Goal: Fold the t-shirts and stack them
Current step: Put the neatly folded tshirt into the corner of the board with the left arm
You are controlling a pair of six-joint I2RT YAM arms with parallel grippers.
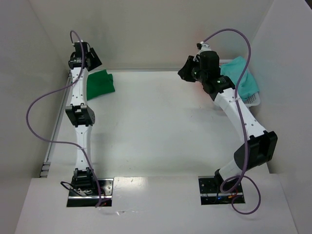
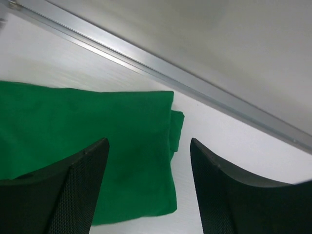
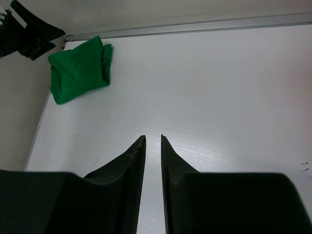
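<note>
Green t-shirt (image 1: 100,84) folded | teal t-shirt (image 1: 241,78) over basket (image 1: 253,100) | left end effector (image 2: 148,142) released | right end effector (image 3: 153,137) near-clenched, empty

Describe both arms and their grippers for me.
The left arm and right arm have slim white links and bulky black joint housings. A loose purple cable loops along each. The left gripper and right gripper carry matte black tapered fingers, finely textured.

The left tool (image 2: 148,140), extended far forward, has its jaws spread wide; the right tool (image 3: 153,137) shows jaws nearly together.
</note>
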